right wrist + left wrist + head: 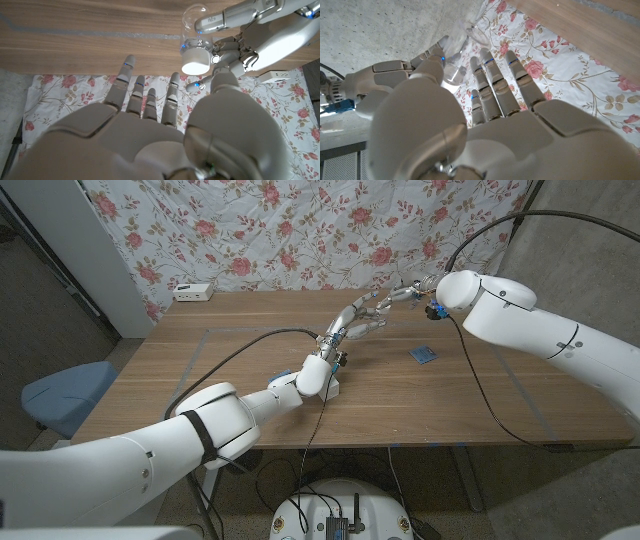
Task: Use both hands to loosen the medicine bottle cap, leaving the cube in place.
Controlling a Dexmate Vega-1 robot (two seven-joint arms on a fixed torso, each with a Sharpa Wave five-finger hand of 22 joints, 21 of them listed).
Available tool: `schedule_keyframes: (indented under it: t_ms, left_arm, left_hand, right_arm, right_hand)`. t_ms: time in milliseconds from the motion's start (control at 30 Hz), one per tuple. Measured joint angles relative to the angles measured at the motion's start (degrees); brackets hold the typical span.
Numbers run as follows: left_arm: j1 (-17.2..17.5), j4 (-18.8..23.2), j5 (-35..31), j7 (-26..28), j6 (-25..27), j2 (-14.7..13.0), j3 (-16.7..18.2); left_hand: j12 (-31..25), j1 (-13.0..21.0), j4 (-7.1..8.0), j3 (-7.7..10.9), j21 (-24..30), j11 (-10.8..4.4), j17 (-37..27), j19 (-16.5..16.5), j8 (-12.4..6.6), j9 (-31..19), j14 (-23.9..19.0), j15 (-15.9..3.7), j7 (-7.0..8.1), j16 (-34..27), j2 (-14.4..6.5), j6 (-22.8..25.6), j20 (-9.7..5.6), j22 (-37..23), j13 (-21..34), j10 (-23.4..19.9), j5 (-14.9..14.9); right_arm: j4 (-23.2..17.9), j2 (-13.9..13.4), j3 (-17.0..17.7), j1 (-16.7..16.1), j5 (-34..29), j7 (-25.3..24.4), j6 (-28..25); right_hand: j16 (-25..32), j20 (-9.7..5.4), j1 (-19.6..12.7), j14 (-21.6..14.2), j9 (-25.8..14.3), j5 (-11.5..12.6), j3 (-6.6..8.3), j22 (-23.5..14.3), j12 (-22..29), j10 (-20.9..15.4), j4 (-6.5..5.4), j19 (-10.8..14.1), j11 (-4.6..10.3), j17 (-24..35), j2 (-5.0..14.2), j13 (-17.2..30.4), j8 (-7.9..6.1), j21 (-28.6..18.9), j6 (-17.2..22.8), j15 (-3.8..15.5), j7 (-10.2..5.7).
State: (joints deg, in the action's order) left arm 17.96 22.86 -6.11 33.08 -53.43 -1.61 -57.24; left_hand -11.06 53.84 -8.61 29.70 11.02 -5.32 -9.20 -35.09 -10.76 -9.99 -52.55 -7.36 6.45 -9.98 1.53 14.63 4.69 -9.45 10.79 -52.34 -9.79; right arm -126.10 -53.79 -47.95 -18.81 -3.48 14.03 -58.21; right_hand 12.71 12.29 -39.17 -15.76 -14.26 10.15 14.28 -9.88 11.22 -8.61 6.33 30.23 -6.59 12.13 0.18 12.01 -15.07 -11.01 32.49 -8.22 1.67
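You are holding the clear medicine bottle (192, 30) aloft over the table in your left hand (235, 45), white cap (195, 62) seemingly on, while your right hand (405, 295) is hovering beside it, fingers spread, grasping nothing; the cube (424, 355) is sitting untouched.

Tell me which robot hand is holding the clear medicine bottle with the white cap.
The left hand grips it; the right hand has its fingers spread apart.

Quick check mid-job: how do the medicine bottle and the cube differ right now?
The medicine bottle is clear with a white cap; the cube is blue. The medicine bottle is held up off the table by the left hand; the cube lies on the table, untouched. Both are small.
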Motion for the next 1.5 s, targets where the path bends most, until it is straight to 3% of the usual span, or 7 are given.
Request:
schedule_keyframes:
  t_ms: [400,500,1100,1500]
  left_arm:
    - [-0.3,-0.2,0.5,-0.1,0.4,0.1,-0.3]
    - [-0.3,-0.3,0.6,-0.1,0.4,0.1,-0.4]
    - [-0.6,-0.5,1.7,-1.3,1.2,0.3,-0.6]
    - [-0.8,-0.6,2.3,-1.7,1.8,0.4,-0.6]
  left_hand:
    - [0.1,0.0,0.0,-0.01,0.0,0.0,0.0,0.0,0.0,0.0,0.0,0.0,0.2,0.0,0.0,0.2,0.0,0.0,0.0,0.0,0.0]
    - [0.1,0.0,0.0,-0.01,0.0,-0.01,0.0,0.0,0.0,0.0,0.0,0.0,0.2,0.0,0.0,0.2,0.0,0.0,0.0,0.0,0.0]
    - [0.0,0.0,-0.01,-0.02,0.0,-0.02,0.0,0.0,0.0,0.0,0.0,0.01,0.2,0.0,0.0,0.2,0.0,0.0,0.0,0.0,0.1]
    - [0.0,0.1,-0.01,-0.03,0.0,-0.03,0.0,0.0,0.0,0.0,0.0,0.01,0.2,0.0,0.0,0.2,0.0,0.0,0.0,0.0,0.2]
  right_arm:
    - [0.8,0.6,-1.8,1.6,-0.8,0.8,-1.1]
    - [0.8,0.7,-1.9,1.7,-1.1,0.8,-1.4]
    - [1.8,1.8,-3.2,1.9,-2.3,-1.0,-1.7]
    - [2.4,2.3,-3.5,1.8,-2.9,-1.4,-1.4]
  right_hand:
    - [0.0,0.0,0.4,-0.1,-0.3,0.0,-0.22,0.0,0.3,-0.3,-0.22,0.0,-0.3,-0.1,-0.14,0.0,-0.83,0.0,1.7,-0.08,-0.25]
    - [0.0,0.0,0.1,-0.4,-0.3,0.0,-0.14,0.0,0.3,-0.5,0.33,0.0,-0.48,-0.2,0.18,0.0,-0.97,0.0,2.0,0.22,-0.48]
    - [0.3,-0.82,-2.7,-2.0,-0.8,0.3,1.3,0.0,0.7,-2.1,1.76,1.5,1.06,-0.1,2.02,0.0,-2.96,-0.2,5.6,1.26,-2.08]
    - [0.3,-1.02,-3.3,-2.4,-1.1,0.3,1.61,0.0,0.7,-2.5,2.07,1.7,1.47,-0.1,1.75,0.0,-3.41,-0.2,6.8,1.57,-2.5]
